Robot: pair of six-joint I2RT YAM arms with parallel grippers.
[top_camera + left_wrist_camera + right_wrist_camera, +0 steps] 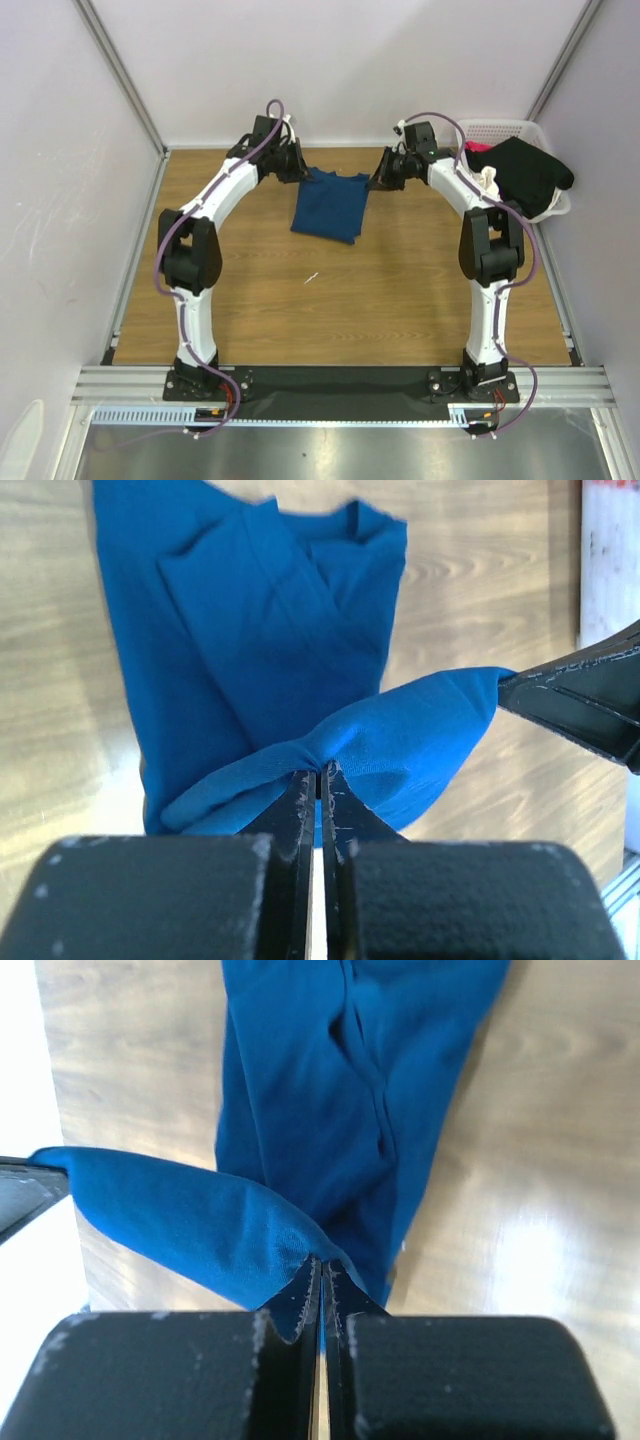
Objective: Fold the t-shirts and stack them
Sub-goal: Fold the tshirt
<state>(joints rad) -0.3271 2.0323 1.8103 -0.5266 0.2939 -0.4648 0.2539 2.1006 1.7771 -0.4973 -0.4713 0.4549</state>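
A dark blue t-shirt point(331, 205) lies partly folded on the wooden table at the back middle. My left gripper point(296, 168) is shut on its far left corner; in the left wrist view the cloth point(260, 650) bunches at my closed fingertips point(320, 776). My right gripper point(381, 176) is shut on the far right corner; in the right wrist view the cloth point(340, 1090) is pinched at the tips point(322, 1265). The edge between both grippers is lifted off the table. No print shows. A black t-shirt point(528, 172) drapes over the basket, with pink cloth point(477, 147) beside it.
A white lattice basket point(500, 130) stands at the back right corner against the wall. White walls with metal posts enclose the table on three sides. A small white scrap point(312, 277) lies on the wood in the middle.
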